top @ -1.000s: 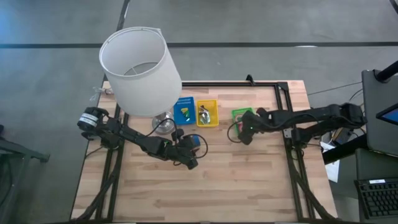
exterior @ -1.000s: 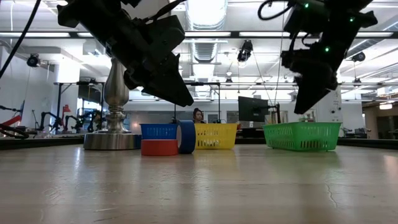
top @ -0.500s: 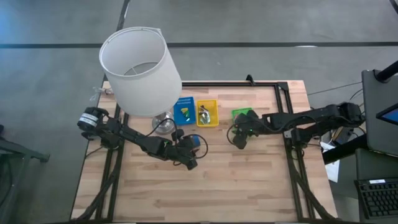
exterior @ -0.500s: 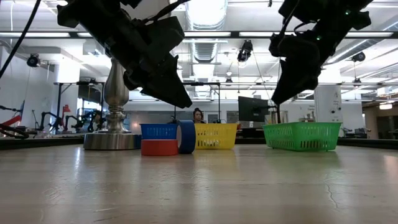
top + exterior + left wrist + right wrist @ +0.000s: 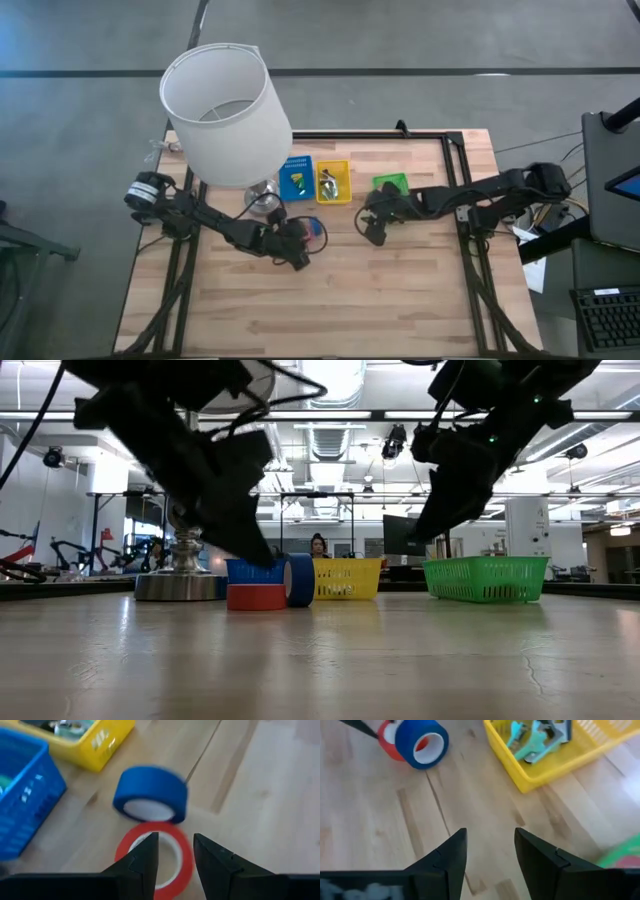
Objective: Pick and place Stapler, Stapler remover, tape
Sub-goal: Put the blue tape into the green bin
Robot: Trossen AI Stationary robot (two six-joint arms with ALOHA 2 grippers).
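Note:
A red tape roll lies flat on the table, also seen in the low view. A blue roll stands on its edge right behind it. My left gripper is open and hangs just above the red roll. One finger is over the roll's hole and the other is past its rim; the low view shows a gap below the tips. My right gripper is open and empty, above bare wood left of the green tray. A silvery-grey stapler remover lies in the yellow tray.
The blue tray, yellow tray and green tray stand in a row near the far edge. A lamp with a white shade has its metal base left of the trays. The near half of the table is bare wood.
My left gripper has come down toward the red tape roll and stayed open. My right gripper has moved from the green tray toward the table's left and a little toward the near edge. The tape rolls have not moved.

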